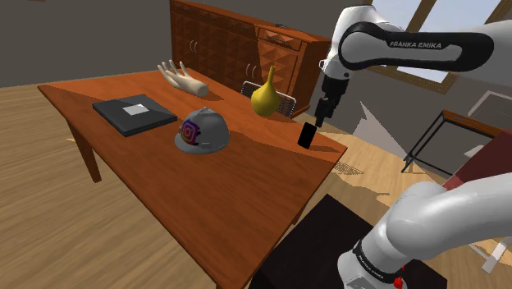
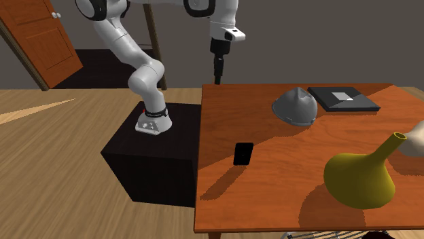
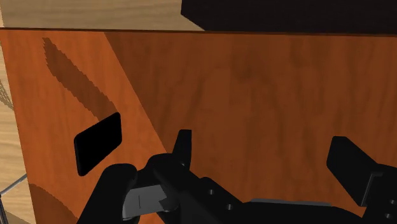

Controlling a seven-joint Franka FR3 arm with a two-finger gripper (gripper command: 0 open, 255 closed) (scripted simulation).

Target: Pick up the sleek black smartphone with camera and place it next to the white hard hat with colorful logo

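The black smartphone (image 1: 306, 136) (image 2: 243, 153) (image 3: 98, 143) stands upright on the brown wooden table (image 1: 246, 176), close to the edge nearest the stand. My black gripper (image 1: 318, 121) (image 2: 218, 76) (image 3: 264, 156) hangs in the air above the table, off to one side of the phone and not touching it. Its fingers (image 3: 183, 146) stand wide apart with nothing between them. The hard hat (image 1: 199, 131) (image 2: 295, 106) is drawn grey with a purple and red logo and sits further in on the table, well away from the phone.
A dark flat laptop-like slab (image 1: 134, 113) (image 2: 343, 98), a yellow gourd vase (image 1: 265, 94) (image 2: 360, 176) and a pale hand model (image 1: 182, 78) also sit on the table. A wooden cabinet (image 1: 238, 41) stands behind. The black stand (image 2: 153, 159) adjoins the table edge.
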